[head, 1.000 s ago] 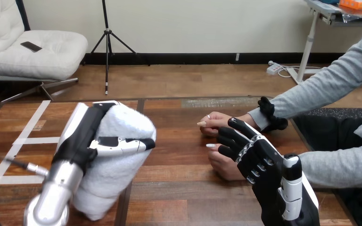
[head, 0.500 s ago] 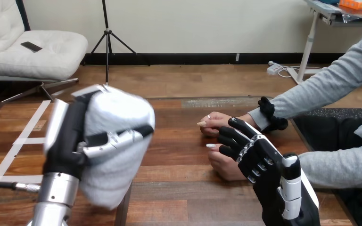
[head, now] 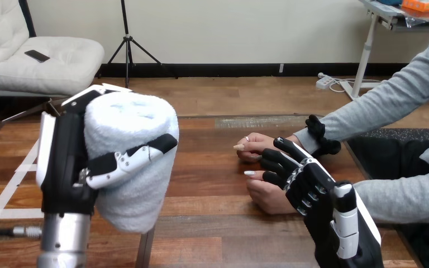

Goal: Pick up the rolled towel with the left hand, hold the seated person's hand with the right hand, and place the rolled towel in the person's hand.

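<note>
The rolled white towel (head: pixel 136 192) stands nearly upright above the table's left half. My left hand (head: pixel 66 162) is shut on it, with the thumb across its front and the fingers round its back. My right hand (head: pixel 313 187) reaches in from the lower right. Its fingers are fairly straight and lie over the person's nearer hand (head: pixel 265 195), which rests on the table. I see nothing of my right hand curled round that hand.
The person's farther hand (head: pixel 254 146) rests on the wooden table (head: pixel 212 223) just beyond the nearer one. Grey sleeves (head: pixel 394 195) come in from the right edge. White tape lines (head: pixel 19 170) mark the table's left side.
My left hand has turned the towel from slanted to nearly upright and lifted it a little. My right hand stays over the person's nearer hand, which has not moved.
</note>
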